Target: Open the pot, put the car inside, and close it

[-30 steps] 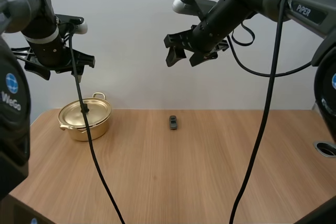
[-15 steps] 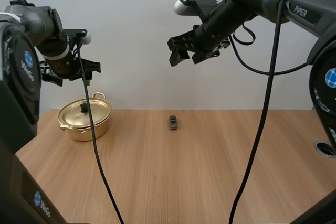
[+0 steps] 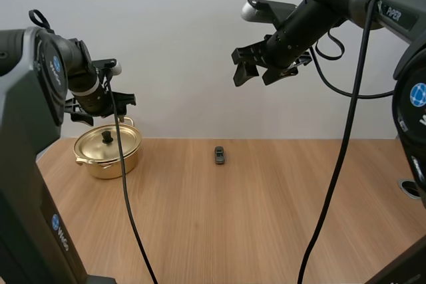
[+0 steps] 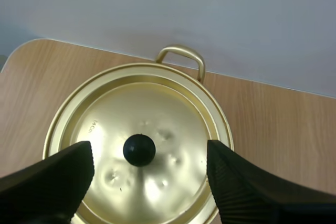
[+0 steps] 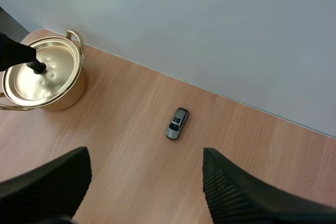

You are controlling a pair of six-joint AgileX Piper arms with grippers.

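There is a brown wooden table [image 3: 266,217] with a plain pale wall behind it.

The left gripper [image 3: 100,108] is wide open. Its two black fingers [image 4: 52,174] stand far apart, with their ribbed sides facing each other. It holds nothing and touches nothing. From the left wrist view, one finger is on each side of the black knob [image 4: 139,149], but they are up in the air above it.

The right gripper [image 3: 254,74] is open wide too. Its fingers [image 5: 231,192] are far apart, and it holds nothing. Between them, far below, you can see the table and the car [image 5: 177,123].

Now count. There is one pot [image 3: 106,157]. It is shiny and gold. It has one lid [image 3: 110,139], and the lid is on, so the pot is shut. The lid has one knob in the middle. The pot has two loop handles, one at the back [image 4: 181,56] and one at the front. There is one little grey car. There are two arms.

The pot sits near the far left corner of the table. The car sits on the bare wood near the far edge, about in the middle, well apart from the pot.

The left arm comes in from the left side and points its gripper down at a slant, just over the lid. The right arm reaches in from the right, up high in front of the wall. Its gripper tilts down toward the table, well above the car and a little to the right of it.
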